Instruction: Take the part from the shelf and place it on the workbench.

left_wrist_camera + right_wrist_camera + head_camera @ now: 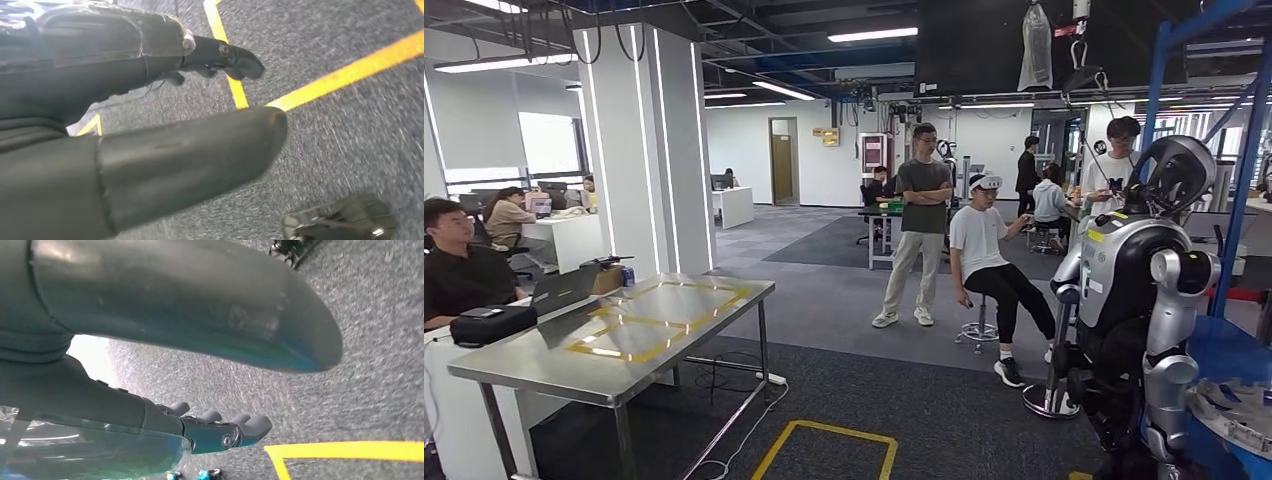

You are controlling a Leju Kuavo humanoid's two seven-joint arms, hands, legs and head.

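The steel workbench (544, 365) filled the head view's 8 o'clock, with a yellow tape rectangle (659, 320) marking its top. The blue shelf frame (1252, 150) rose along the 3 o'clock edge, and a second humanoid robot (1139, 290) stood just in front of it. Three onlookers (979, 250) waited near 1 o'clock, well apart from my path.

Both arms hung down over carpet crossed by yellow floor tape (345, 75). My left hand (125, 90) carried nothing, its fingers (240, 60) stretched out and apart from the thumb. My right hand (125, 410) was likewise empty, its fingers (250, 427) lying side by side and only lightly curled.

A grey metal piece (1236, 420) lay on the blue shelf level at 4 o'clock. I took it for the part, though I couldn't be sure from that corner.

I judged the step to be the approach. I needed to turn towards 4 o'clock until the part sat centred, keep wide of the parked robot, and raise a hand only once squared up.
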